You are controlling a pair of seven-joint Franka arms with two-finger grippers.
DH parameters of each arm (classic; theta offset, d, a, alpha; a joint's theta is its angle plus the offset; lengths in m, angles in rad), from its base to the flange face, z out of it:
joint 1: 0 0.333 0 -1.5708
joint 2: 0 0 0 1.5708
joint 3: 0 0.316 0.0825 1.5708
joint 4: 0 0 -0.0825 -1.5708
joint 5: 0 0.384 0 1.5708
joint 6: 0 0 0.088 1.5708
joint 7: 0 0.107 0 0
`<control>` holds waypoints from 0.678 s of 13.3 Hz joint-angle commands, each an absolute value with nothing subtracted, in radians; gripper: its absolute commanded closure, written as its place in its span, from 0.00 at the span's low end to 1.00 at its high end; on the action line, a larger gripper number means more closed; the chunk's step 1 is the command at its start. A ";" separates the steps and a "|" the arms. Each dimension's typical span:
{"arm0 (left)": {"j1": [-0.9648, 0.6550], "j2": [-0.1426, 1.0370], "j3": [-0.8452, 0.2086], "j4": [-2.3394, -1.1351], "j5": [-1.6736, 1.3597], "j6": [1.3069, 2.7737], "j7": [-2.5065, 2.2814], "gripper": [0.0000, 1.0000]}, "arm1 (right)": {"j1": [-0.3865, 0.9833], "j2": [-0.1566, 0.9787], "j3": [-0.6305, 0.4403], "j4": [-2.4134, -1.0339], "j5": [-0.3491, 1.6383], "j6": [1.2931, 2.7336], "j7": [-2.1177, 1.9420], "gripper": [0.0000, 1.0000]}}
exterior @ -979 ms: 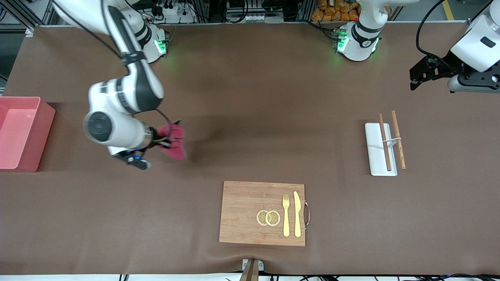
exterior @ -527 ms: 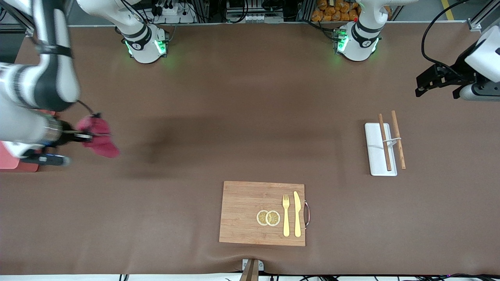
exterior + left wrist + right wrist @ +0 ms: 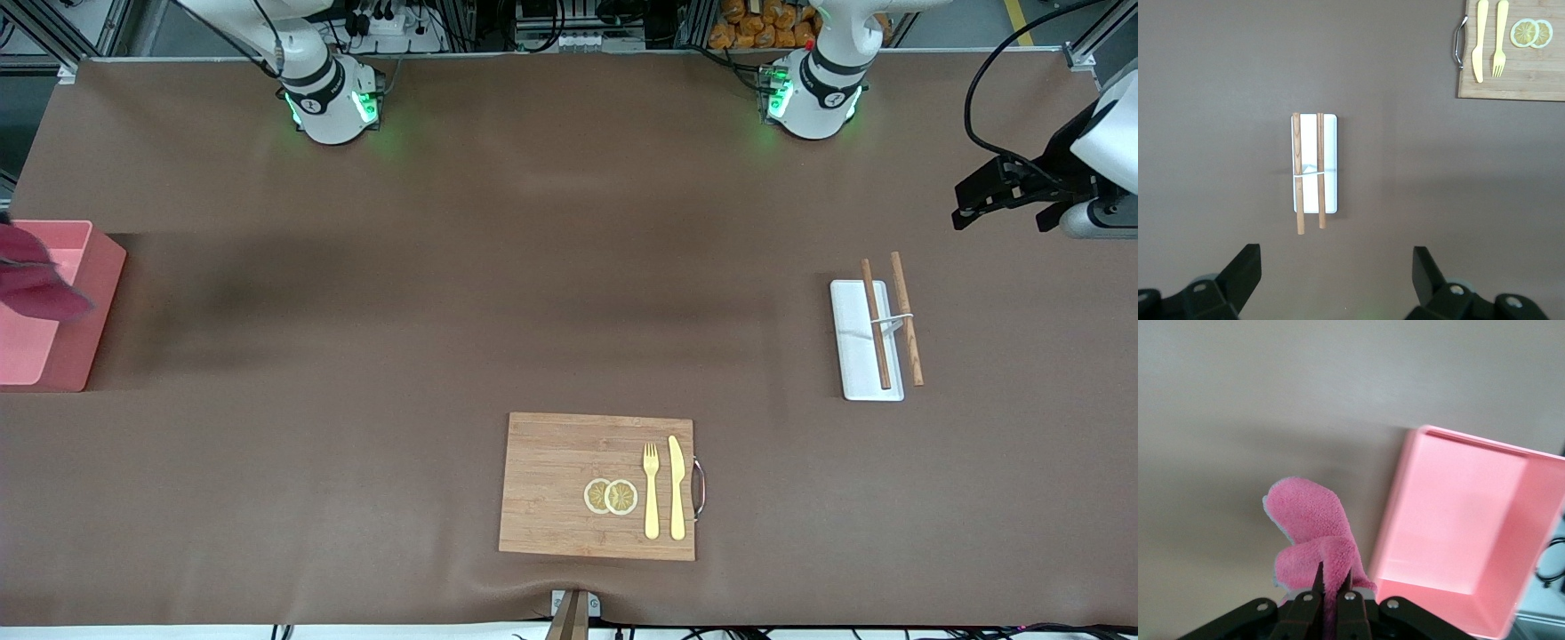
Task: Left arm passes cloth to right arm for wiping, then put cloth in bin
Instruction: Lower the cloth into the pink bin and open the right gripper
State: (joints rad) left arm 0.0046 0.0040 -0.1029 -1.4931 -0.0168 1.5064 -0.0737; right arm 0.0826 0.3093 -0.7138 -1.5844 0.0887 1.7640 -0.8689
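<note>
The cloth (image 3: 36, 284) shows at the far left edge of the front view, a magenta fold hanging in the air over the bin (image 3: 89, 311); in the right wrist view the cloth (image 3: 1313, 543) stands up from the right gripper (image 3: 1331, 587), whose black fingers are pressed together on its lower edge; the right gripper itself lies outside the front view's left edge, so only the fabric shows there; the bin (image 3: 1451, 520), light pink with tall straight walls, fills the right half of the right wrist view and holds nothing that can be seen; it stands on the tabletop (image 3: 444, 267) at the right arm's end.

At the upper right of the front view the left gripper (image 3: 978, 191) hangs in the air over the tabletop at the left arm's end; in the left wrist view its two fingers (image 3: 1245, 270) stand spread wide with nothing between them.

Lower in the front view than the left gripper lies a flat white tray (image 3: 852, 351) with two brown sticks (image 3: 875, 324) along it, one resting on the tray, the other partly past its edge; at lower centre a wooden board (image 3: 551, 480) carries two lemon slices (image 3: 611, 496), a yellow fork (image 3: 651, 489) and a yellow knife (image 3: 677, 487).
</note>
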 commanded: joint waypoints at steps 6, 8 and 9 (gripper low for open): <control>-0.002 -0.012 -0.129 -1.488 -0.018 1.509 -0.071 0.00 | -0.269 0.641 -0.563 -1.490 0.299 2.117 -1.301 1.00; -0.009 -0.012 -0.130 -1.486 -0.018 1.509 -0.069 0.00 | -0.372 0.672 -0.447 -1.471 0.301 2.138 -1.318 1.00; -0.026 -0.012 -0.124 -1.486 -0.017 1.508 -0.072 0.00 | -0.405 0.675 -0.410 -1.471 0.299 2.143 -1.316 0.89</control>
